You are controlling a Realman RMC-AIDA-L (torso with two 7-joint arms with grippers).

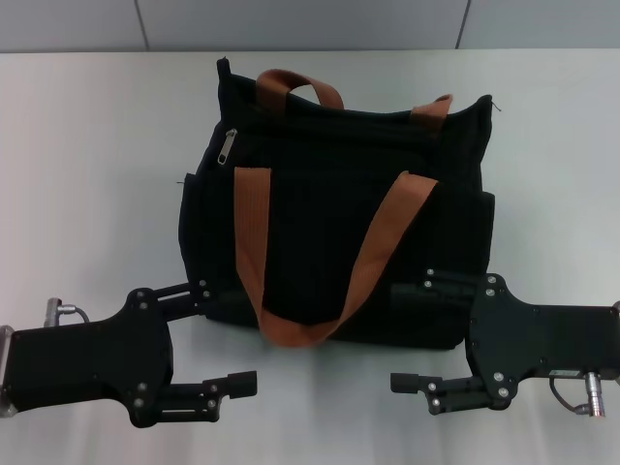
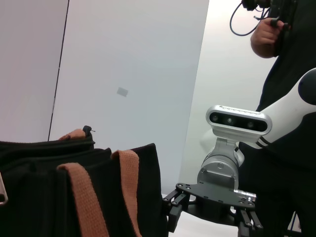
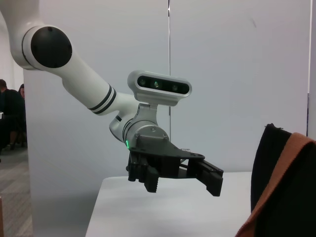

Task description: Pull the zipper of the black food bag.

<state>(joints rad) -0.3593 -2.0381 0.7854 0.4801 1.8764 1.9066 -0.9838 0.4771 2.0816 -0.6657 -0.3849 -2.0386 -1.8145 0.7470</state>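
The black food bag (image 1: 334,223) lies on the white table with its two brown-orange handles (image 1: 252,242) on top. The silver zipper pull (image 1: 230,145) hangs at the bag's far left corner, on the zip track along the top edge. My left gripper (image 1: 225,337) is open at the bag's near left corner, one finger against the bag's near edge. My right gripper (image 1: 405,334) is open at the near right corner, likewise. The left wrist view shows the bag (image 2: 128,197) and the right gripper (image 2: 210,222). The right wrist view shows the open left gripper (image 3: 180,180) and the bag's edge (image 3: 269,168).
The white table (image 1: 87,174) stretches to both sides of the bag and behind it, up to a grey wall. A person in black (image 2: 289,98) stands beyond my right arm. Seated people (image 3: 10,113) show far off.
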